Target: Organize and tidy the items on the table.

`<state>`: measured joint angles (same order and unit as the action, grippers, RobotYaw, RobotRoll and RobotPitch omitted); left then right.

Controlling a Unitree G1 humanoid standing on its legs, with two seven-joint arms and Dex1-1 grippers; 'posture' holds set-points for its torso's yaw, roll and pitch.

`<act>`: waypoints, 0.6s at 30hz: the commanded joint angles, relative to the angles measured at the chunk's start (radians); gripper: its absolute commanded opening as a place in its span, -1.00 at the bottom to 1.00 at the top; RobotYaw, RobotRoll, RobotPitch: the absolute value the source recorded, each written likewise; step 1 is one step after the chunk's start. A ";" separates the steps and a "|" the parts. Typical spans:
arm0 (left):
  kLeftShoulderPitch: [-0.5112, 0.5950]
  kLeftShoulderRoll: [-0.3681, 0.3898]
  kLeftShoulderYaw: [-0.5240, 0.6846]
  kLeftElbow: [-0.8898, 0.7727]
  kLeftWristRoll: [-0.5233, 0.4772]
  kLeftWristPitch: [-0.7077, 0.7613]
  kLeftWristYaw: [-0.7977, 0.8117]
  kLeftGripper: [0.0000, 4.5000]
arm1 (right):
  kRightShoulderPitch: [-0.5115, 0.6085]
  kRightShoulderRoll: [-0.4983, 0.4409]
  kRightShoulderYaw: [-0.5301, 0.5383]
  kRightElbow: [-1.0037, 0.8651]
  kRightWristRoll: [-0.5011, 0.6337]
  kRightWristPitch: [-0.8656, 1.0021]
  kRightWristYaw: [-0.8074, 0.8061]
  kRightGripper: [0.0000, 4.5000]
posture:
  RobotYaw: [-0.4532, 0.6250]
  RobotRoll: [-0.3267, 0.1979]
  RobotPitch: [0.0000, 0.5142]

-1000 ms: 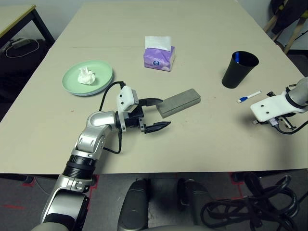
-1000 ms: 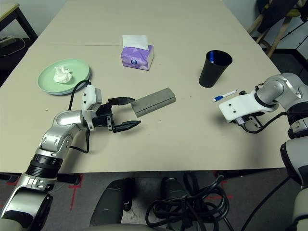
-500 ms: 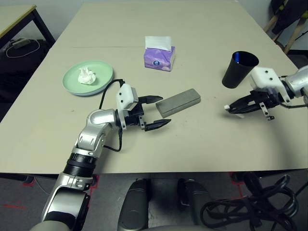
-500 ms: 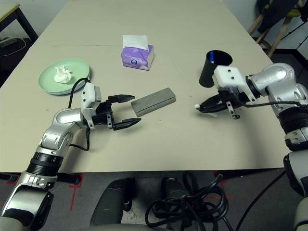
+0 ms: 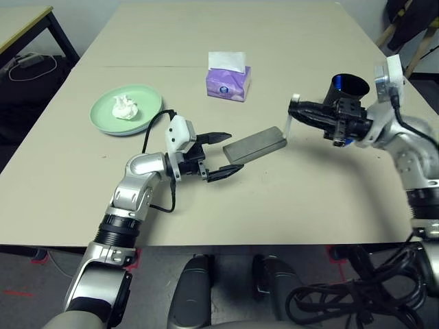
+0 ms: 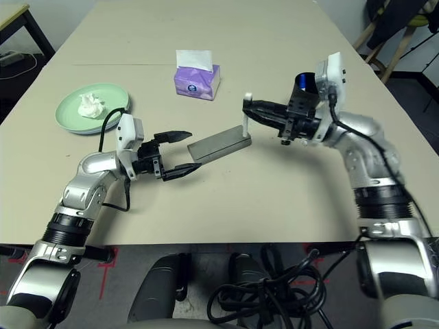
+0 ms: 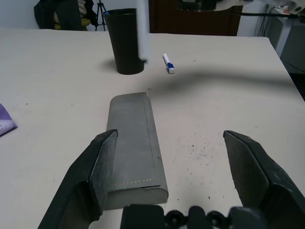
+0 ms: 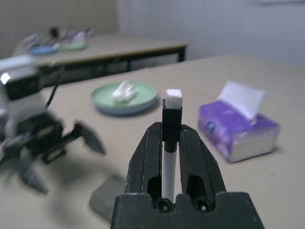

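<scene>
Left eye view, pen (image 5: 293,127): upright at centre right, clamped between right gripper (image 5: 306,114) fingers, above the bench (image 5: 288,199).
Cup (image 5: 341,98): upper right, just behind that gripper.
Case (image 5: 254,145): centre, flat; left gripper (image 5: 221,155) fingers spread wide around its near end.
Plate (image 5: 126,110): upper left, holding tissue wad (image 5: 123,107).
Risk: a thin pen may pivot in the grip and miss the cup.

My own fingers (image 8: 190,167) hide part of the white pen (image 8: 168,164) I clamp, and my other pincer (image 8: 45,143) across the table is blurred.
</scene>
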<state>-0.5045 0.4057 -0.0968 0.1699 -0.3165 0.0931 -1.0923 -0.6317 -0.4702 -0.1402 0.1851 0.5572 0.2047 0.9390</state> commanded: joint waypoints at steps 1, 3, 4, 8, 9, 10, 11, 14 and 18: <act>-0.006 -0.003 0.002 0.002 -0.005 -0.009 0.001 1.00 | -0.026 0.050 -0.076 -0.019 -0.008 -0.065 -0.137 -0.85 | -0.04 0.25 -0.61; -0.006 -0.003 0.003 0.002 -0.005 -0.008 0.002 1.00 | -0.054 0.062 -0.097 -0.003 -0.021 -0.084 -0.193 -0.85 | -0.04 0.25 -0.61; -0.006 -0.004 0.002 0.003 -0.004 -0.008 0.002 1.00 | -0.068 0.061 -0.106 0.005 -0.025 -0.088 -0.214 -0.85 | -0.04 0.25 -0.61; -0.015 -0.003 0.004 0.010 -0.004 -0.006 0.002 1.00 | -0.135 0.037 -0.123 0.040 -0.057 -0.056 -0.316 -0.85 | -0.04 0.25 -0.61; -0.017 -0.003 0.005 0.012 -0.004 -0.007 0.002 1.00 | -0.152 0.032 -0.126 0.045 -0.059 -0.037 -0.341 -0.85 | -0.04 0.25 -0.62; -0.019 -0.003 0.005 0.015 -0.003 -0.007 0.002 1.00 | -0.171 0.029 -0.132 0.049 -0.058 -0.012 -0.369 -0.85 | -0.04 0.25 -0.62; -0.022 -0.003 0.005 0.017 -0.002 -0.008 0.001 1.00 | -0.190 0.022 -0.135 0.054 -0.060 0.019 -0.398 -0.85 | -0.04 0.25 -0.61; -0.032 0.000 0.006 0.027 -0.002 -0.008 -0.003 1.00 | -0.243 -0.012 -0.130 0.078 -0.088 0.099 -0.475 -0.85 | -0.04 0.25 -0.62; -0.075 -0.003 0.024 0.061 0.000 -0.006 0.016 1.00 | -0.289 -0.037 -0.132 0.123 -0.122 0.123 -0.532 -0.85 | -0.04 0.25 -0.63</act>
<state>-0.5657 0.4044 -0.0833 0.2139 -0.3163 0.0908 -1.0869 -0.9112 -0.4997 -0.2544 0.2870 0.4488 0.3097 0.4289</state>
